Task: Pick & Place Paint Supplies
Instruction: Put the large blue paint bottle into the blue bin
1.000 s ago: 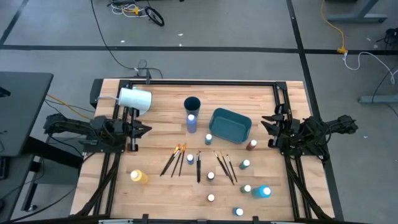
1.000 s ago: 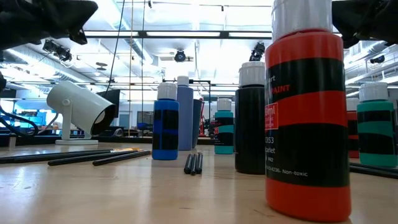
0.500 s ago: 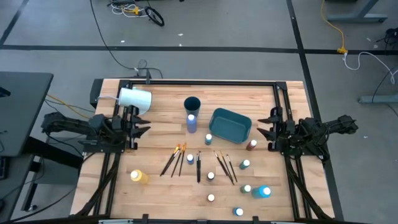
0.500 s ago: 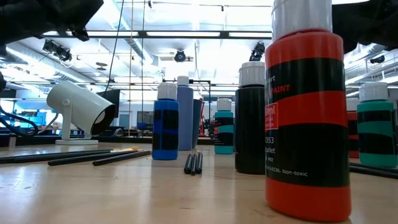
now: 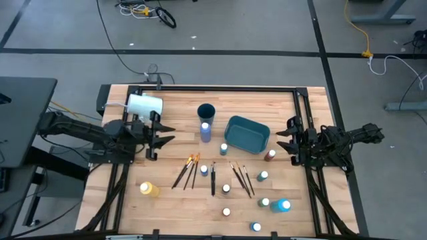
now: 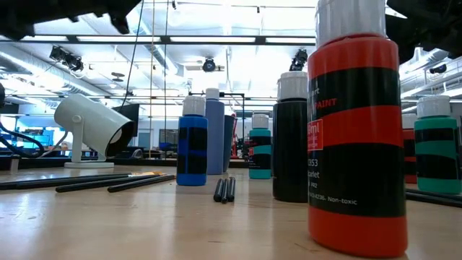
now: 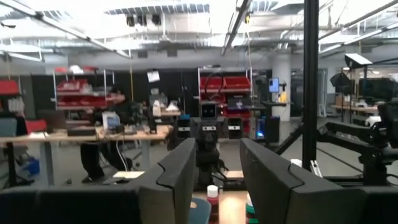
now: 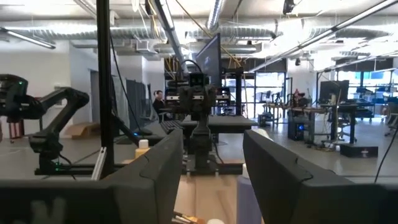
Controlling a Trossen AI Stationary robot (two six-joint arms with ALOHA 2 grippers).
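Pale wooden planks form the table top (image 5: 180,200), bordered by a dark metal frame. At centre of the high view sits a teal rectangular plastic bin (image 5: 247,133), with a dark round cup (image 5: 206,111) and a tall lavender-blue bottle (image 5: 205,130) to its left. A large white cylinder (image 5: 145,105) is held up on a stand in the upper left of the table.

Thin dark paintbrushes, some orange-bristled (image 5: 189,168), lie fanned in three loose groups below the bin, none of them in it. Small white-capped paint bottles (image 5: 264,176) stand scattered across the lower right of the table; a reddish-brown one (image 5: 270,155) stands just beside the bin's lower right corner, a larger bright blue one (image 5: 281,205) stands upright, and a yellow one (image 5: 149,189) stands upright at lower left, well apart from the rest.

The left gripper (image 5: 167,133) hangs over the left part of the table below the white cylinder, its two dark fingers spread and holding nothing. The right gripper (image 5: 286,137) sits at the right edge, level with the bin, fingers likewise spread and empty.

In the low view a glossy red-and-black banded bottle (image 6: 355,137) fills the right foreground, with a black bottle (image 6: 291,144) and a blue one (image 6: 193,148) behind it.
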